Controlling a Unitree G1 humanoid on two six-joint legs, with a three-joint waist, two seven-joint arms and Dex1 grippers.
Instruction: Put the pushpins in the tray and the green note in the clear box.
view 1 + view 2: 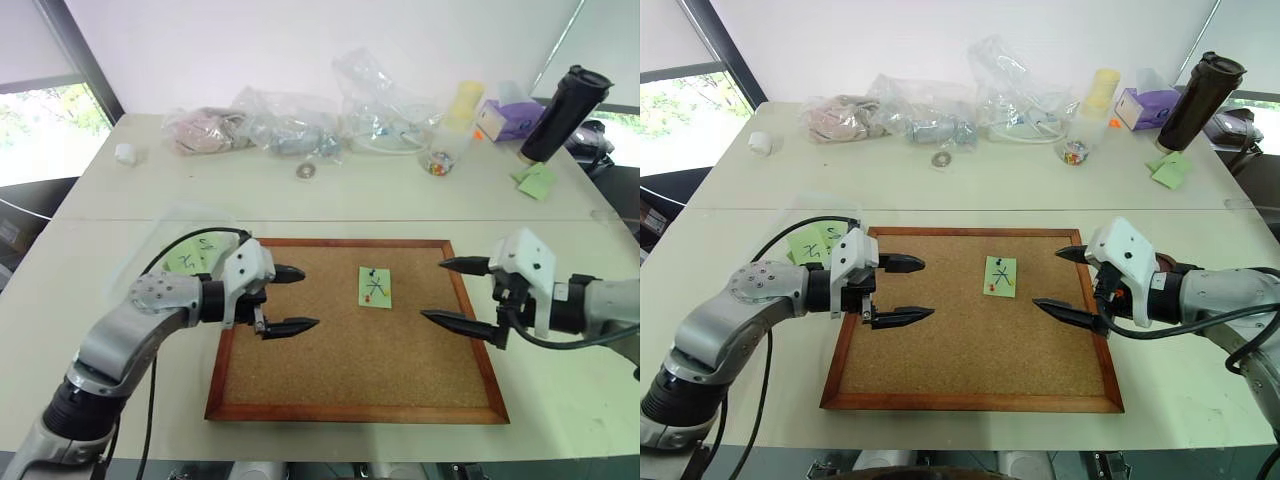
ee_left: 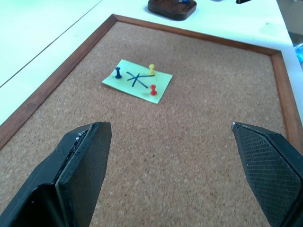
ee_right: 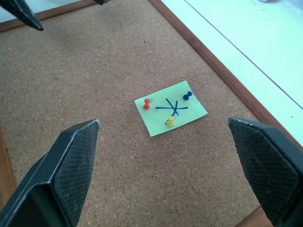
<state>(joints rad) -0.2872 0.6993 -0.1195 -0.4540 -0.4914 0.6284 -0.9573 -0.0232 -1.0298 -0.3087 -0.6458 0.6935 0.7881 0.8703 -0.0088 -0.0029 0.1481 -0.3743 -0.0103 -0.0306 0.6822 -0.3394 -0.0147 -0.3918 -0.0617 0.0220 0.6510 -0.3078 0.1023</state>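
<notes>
Cork board [image 1: 355,345] is seen lying flat on the white table [image 1: 120,330], nearest the camera; left gripper [image 1: 290,300] is held over the board's left part, fingers spread wide, nothing grasped; right gripper [image 1: 452,292] is held over the board's right edge, fingers likewise released and empty; both are pointed inward toward the green note [image 1: 375,287], which is pinned flat on the cork between them, apart from both; three pushpins are stuck in the note: blue pin [image 2: 118,73], yellow pin [image 2: 151,69], red pin [image 2: 153,90], around a dark cross mark; tray [image 2: 172,7] is seen in the left wrist view, on the table just past the board's frame; clear box [image 1: 165,250] is placed on the table just left of the board, with scribbled green notes [image 1: 190,257] seen inside or under it, cannot be told which; farther back, clear plastic bags [image 1: 290,125], a black bottle [image 1: 562,112] and a purple box [image 1: 508,120] are lined along the far table edge.
</notes>
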